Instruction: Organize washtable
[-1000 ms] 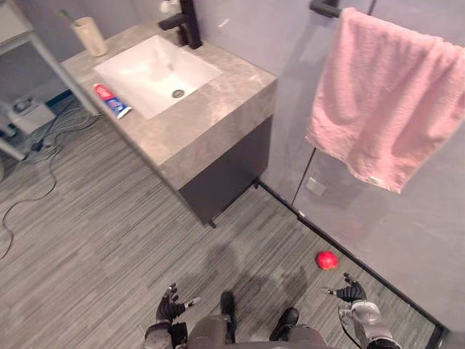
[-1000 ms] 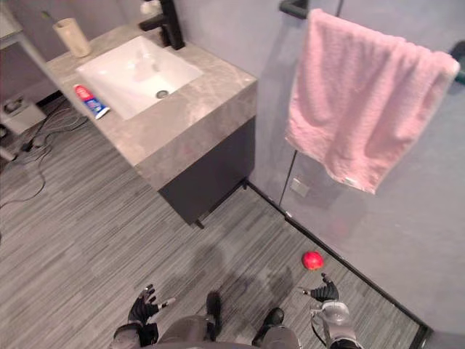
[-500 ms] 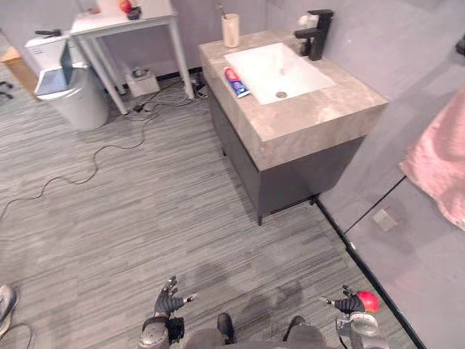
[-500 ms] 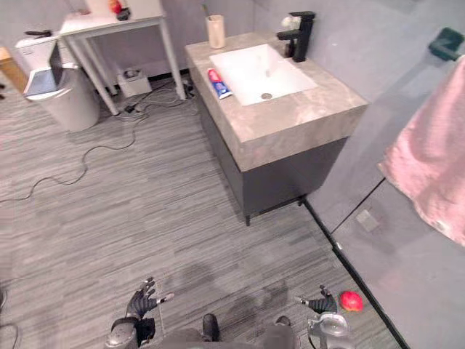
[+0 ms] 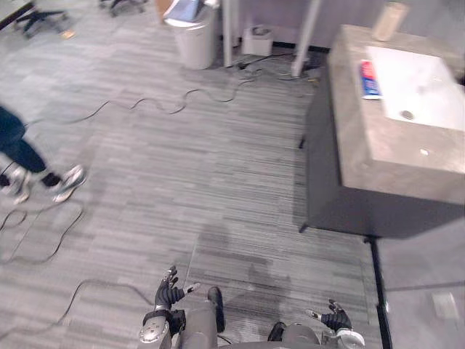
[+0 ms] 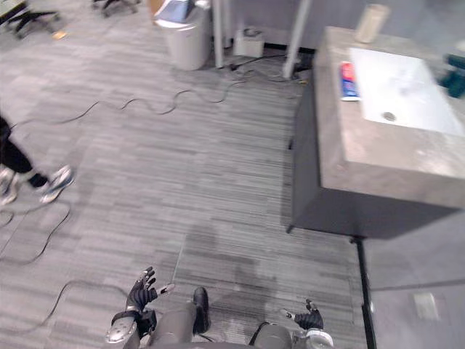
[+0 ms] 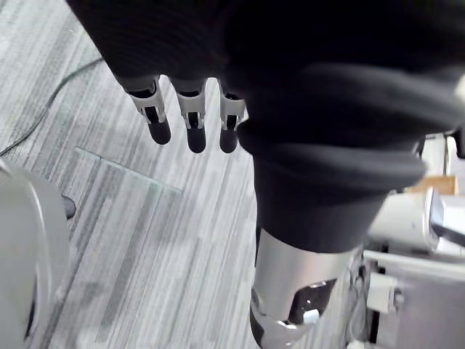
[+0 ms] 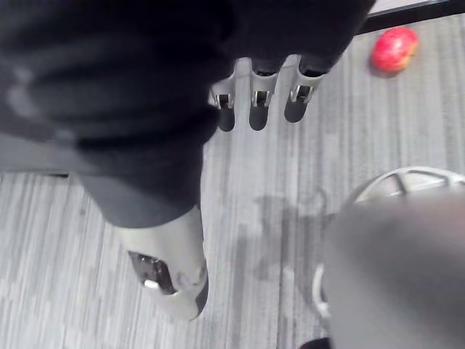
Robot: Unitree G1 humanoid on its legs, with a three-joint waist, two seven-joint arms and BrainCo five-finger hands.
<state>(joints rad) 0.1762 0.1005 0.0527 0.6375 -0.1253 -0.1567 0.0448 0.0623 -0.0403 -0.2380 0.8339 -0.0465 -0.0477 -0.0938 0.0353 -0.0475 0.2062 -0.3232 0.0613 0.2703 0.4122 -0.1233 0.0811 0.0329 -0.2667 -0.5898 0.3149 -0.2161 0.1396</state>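
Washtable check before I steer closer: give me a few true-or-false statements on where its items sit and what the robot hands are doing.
The toothpaste tube lies in the basin. False: it lies on the countertop, beside the basin.
The cup stands at a corner of the countertop. True.
The left robot hand and the right robot hand are open and hold nothing. True.
The red round thing sits on the countertop. False: it lies on the floor, past the right robot hand's fingers.
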